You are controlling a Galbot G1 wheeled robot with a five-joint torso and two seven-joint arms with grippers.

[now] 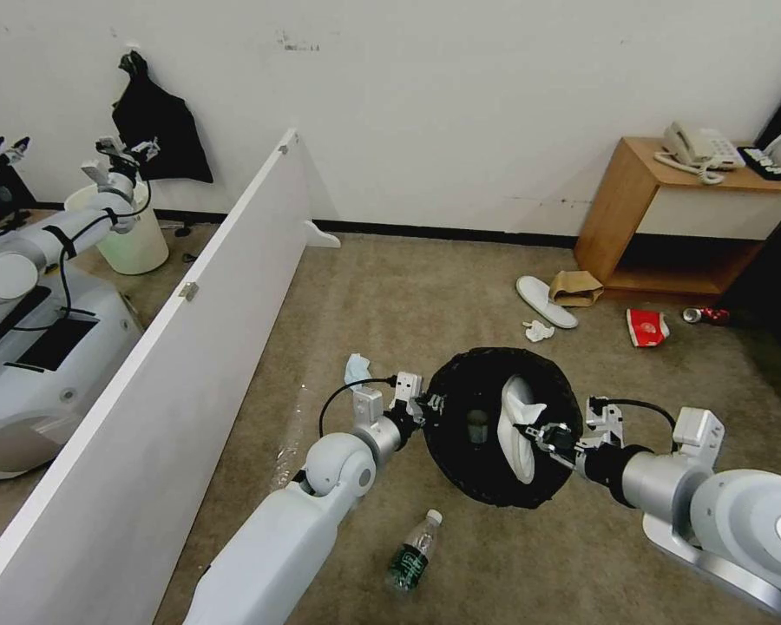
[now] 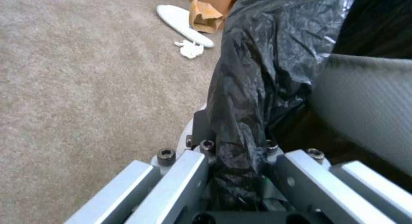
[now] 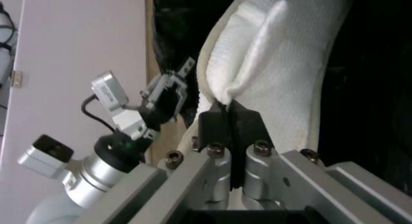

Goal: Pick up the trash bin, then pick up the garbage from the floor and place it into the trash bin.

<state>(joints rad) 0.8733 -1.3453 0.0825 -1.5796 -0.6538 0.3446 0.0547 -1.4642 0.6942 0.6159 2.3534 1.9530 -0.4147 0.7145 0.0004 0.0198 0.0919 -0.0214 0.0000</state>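
Note:
The trash bin [image 1: 460, 451], lined with a crinkled black bag, is held up off the carpet with my left gripper [image 1: 431, 404] shut on its rim [image 2: 240, 121]. My right gripper [image 1: 529, 431] is shut on the strap of a white slipper [image 1: 519, 427], which hangs over the bin's opening; close up, the black fingers [image 3: 247, 119] pinch the slipper [image 3: 275, 56]. On the floor lie a clear green-labelled bottle [image 1: 412, 554], a light-blue tissue [image 1: 356, 368], a second white slipper [image 1: 545, 300], a brown paper bag [image 1: 575, 287], a white tissue [image 1: 538, 330], a red cup [image 1: 647, 327] and a red can [image 1: 707, 315].
A long white panel [image 1: 173, 347] runs down the left side, with a pale unlined bin [image 1: 130, 234] and another robot arm behind it. A wooden side table [image 1: 668, 217] with a phone stands against the far wall at right. Open carpet lies between.

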